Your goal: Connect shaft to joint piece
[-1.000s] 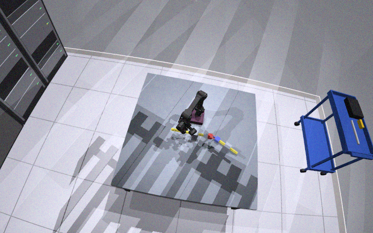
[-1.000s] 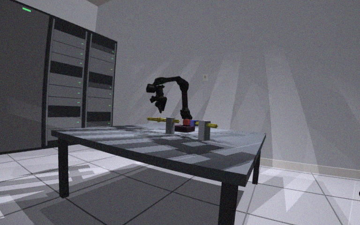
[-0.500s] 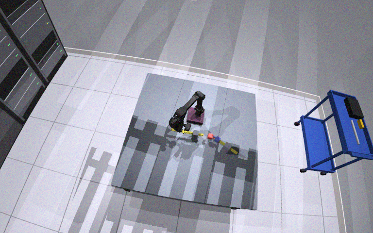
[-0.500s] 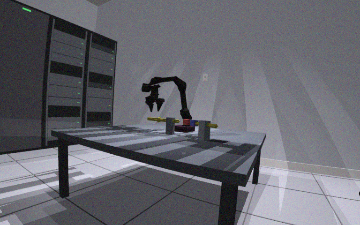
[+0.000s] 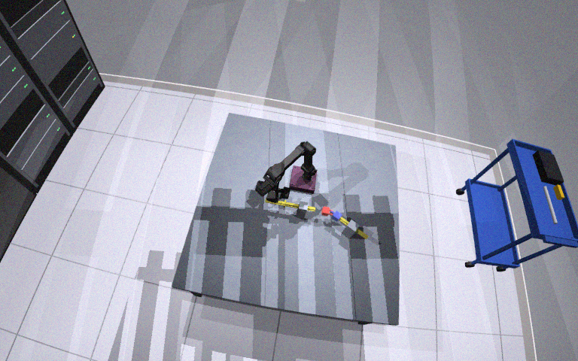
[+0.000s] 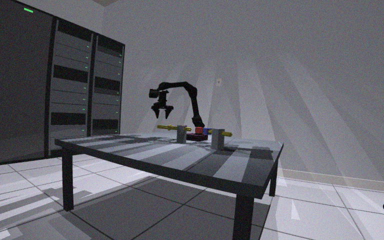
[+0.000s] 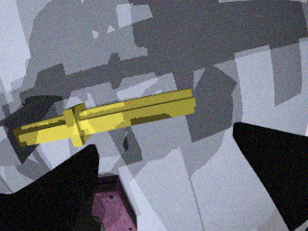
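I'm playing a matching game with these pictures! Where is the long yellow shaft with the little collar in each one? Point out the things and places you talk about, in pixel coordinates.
Top: the long yellow shaft (image 5: 278, 204) (image 6: 162, 127) (image 7: 108, 115) is just below the picture's middle, slightly left.
Exterior: around the middle, beneath the open gripper (image 5: 278, 197) (image 6: 161, 118) (image 7: 168, 141).
Wrist: across the left and middle.
Shared landmark: the purple base (image 5: 296, 185) (image 6: 198, 137) (image 7: 115, 210).
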Available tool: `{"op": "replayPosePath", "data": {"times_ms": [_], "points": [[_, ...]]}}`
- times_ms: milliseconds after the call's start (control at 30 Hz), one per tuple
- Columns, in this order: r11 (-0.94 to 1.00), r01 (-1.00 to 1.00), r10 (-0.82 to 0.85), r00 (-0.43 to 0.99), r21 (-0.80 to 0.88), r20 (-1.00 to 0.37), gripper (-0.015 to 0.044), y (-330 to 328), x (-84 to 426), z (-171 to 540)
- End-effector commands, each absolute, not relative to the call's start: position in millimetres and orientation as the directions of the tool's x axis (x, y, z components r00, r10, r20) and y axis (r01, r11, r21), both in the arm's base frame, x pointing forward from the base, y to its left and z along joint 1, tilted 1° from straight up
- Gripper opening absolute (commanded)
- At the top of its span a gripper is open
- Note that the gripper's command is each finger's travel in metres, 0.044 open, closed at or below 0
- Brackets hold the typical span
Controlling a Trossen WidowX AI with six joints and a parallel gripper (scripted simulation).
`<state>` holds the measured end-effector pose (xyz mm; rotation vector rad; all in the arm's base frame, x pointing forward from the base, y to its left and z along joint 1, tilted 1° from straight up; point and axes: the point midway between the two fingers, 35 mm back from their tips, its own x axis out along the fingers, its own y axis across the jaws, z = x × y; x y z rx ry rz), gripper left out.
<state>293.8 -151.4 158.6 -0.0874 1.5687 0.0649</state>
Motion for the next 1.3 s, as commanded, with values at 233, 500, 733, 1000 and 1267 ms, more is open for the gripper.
{"op": "replayPosePath", "data": {"times_ms": [233, 500, 733, 1000, 1267], "points": [[0.971, 0.235, -0.027, -0.024, -0.032, -0.999, 0.044, -154.9, 296.8, 144.4], [0.872, 0.487, -0.029, -0.047, -0.049, -0.998, 0.044, -155.8, 297.9, 132.0], [0.732, 0.678, -0.032, -0.067, -0.069, -0.997, 0.044, -156.5, 298.6, 121.2], [0.521, 0.848, -0.035, -0.09, -0.095, -0.995, 0.044, -157.0, 299.0, 108.8], [0.272, 0.955, -0.039, -0.112, -0.118, -0.993, 0.044, -157.3, 298.9, 96.4]]}}
